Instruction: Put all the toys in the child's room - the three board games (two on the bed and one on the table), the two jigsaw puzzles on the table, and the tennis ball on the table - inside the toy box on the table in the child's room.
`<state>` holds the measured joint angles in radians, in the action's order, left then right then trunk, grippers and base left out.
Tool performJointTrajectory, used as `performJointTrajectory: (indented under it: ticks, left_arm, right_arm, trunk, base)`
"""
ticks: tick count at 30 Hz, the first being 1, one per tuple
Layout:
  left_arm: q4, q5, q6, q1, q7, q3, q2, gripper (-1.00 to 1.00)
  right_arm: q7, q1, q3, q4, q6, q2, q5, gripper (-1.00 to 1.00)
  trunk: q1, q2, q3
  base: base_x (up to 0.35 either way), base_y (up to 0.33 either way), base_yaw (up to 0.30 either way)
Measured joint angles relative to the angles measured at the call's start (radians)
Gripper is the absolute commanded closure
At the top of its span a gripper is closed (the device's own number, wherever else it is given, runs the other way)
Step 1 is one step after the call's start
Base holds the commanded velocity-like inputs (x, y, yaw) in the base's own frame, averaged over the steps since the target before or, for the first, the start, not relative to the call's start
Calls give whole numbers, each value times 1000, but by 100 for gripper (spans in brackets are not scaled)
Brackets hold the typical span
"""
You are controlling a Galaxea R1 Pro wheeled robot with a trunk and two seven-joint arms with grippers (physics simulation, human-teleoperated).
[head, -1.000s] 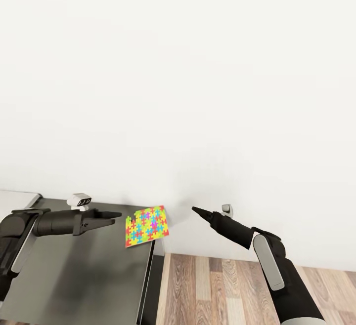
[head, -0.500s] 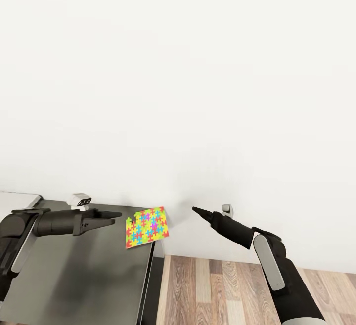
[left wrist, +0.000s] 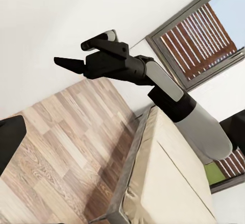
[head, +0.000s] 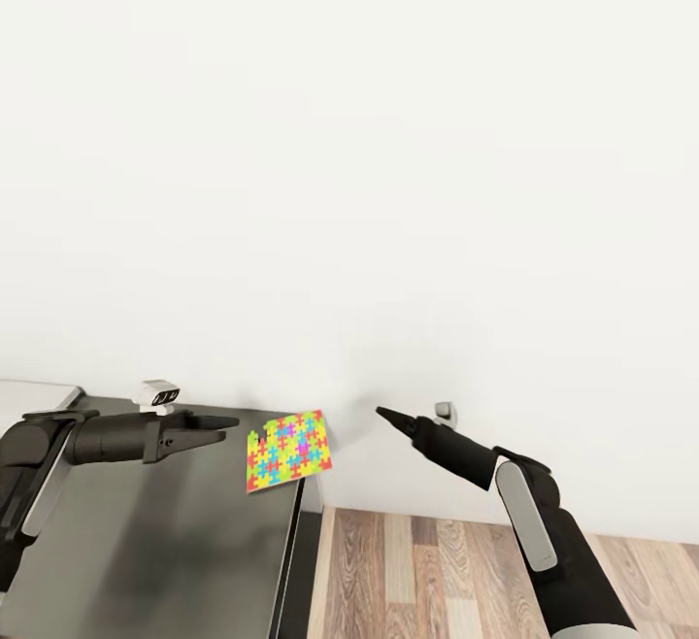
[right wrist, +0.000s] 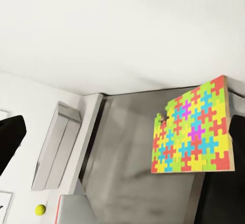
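The flat multicoloured jigsaw puzzle square (head: 287,449) lies at the dark grey tabletop's (head: 155,542) corner, at 3 o'clock of the left gripper (head: 225,425), whose fingers stand apart. The right gripper (head: 382,413) also looks open and empty. Step in hand: approaching puzzle 1. Next: keep the fingers spread and descend.

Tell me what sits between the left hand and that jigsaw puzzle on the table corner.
Nothing visible. In the head view the left hand points toward the jigsaw puzzle, with just bare grey table in the gap between them. The puzzle lies at the table's far right corner, apart from the hand's tips.
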<state>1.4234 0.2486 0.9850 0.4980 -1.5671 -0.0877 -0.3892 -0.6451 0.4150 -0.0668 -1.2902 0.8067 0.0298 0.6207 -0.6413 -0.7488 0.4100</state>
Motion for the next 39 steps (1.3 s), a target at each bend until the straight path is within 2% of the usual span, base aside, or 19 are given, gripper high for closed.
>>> performJointTrajectory:
  ticks: [9,16,22,27,33,39]
  left_arm:
    - [0,0,1,0,0,1,1,-100]
    - [1,0,0,0,0,1,9,-100]
    - [0,0,0,0,0,2,10,-100]
    - [1,0,0,0,0,1,11,-100]
    - [2,0,0,0,0,1,22,-100]
    - [31,0,5,-9,0,2,24,-100]
  right_arm:
    - [0,2,0,99,-55,4,-7,-100]
    - [0,9,-1,134,-57,0,-6,-100]
    - [7,20,-2,193,-57,8,-7,-100]
    - [12,49,-1,243,-53,10,-5,-100]
    - [17,88,0,317,-52,36,-5,-100]
    - [18,95,3,344,-54,48,-6,-100]
  trunk:
    - [-35,-63,13]
    - [-61,-112,24]
    - [-84,-154,32]
    - [-104,-189,40]
    - [-127,-231,49]
    - [-150,-273,57]
  base:
    - [0,0,0]
    - [0,0,0]
    - [0,0,0]
    - [0,0,35]
    - [0,0,67]
    - [0,0,81]
